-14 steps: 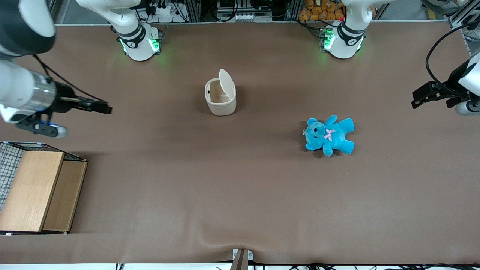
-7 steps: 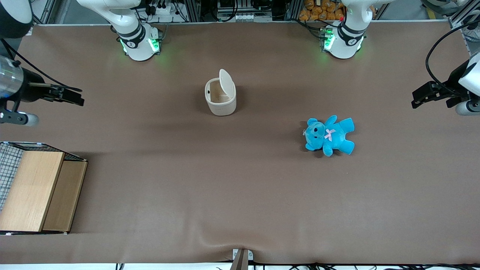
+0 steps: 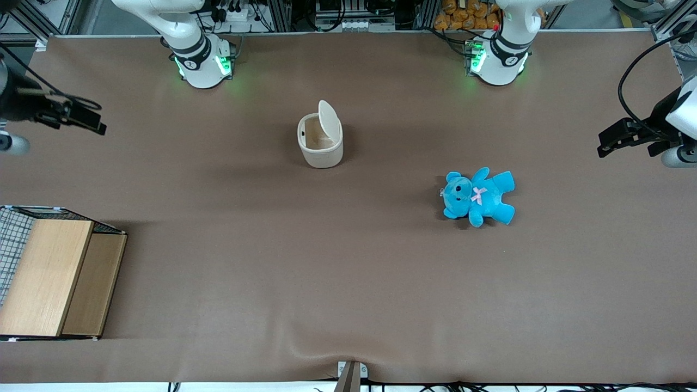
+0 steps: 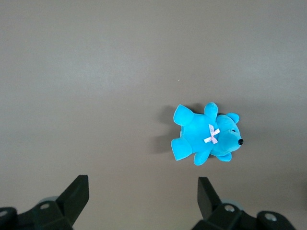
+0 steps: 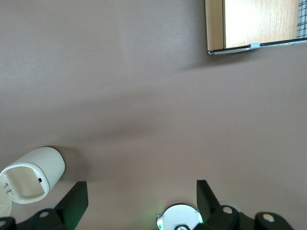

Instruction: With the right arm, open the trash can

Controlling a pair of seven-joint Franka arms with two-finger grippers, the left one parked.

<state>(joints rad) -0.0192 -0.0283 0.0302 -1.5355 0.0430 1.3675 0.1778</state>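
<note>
Table (image 3: 348, 283) first — we see the brown cloth running the full width, with the wooden box (image 3: 52, 277) at the working arm's end, near the front camera. Next down in size, the trash can (image 3: 320, 140) stands upright mid-table with its flip lid (image 3: 328, 120) already tipped up and the tan inside showing, so we judge the opening done. Our gripper (image 3: 87, 121) hangs at the working arm's end, fingers (image 5: 72, 203) spread and holding nothing, well apart from the can — which lies at roughly three o'clock from it in the front view.
</note>
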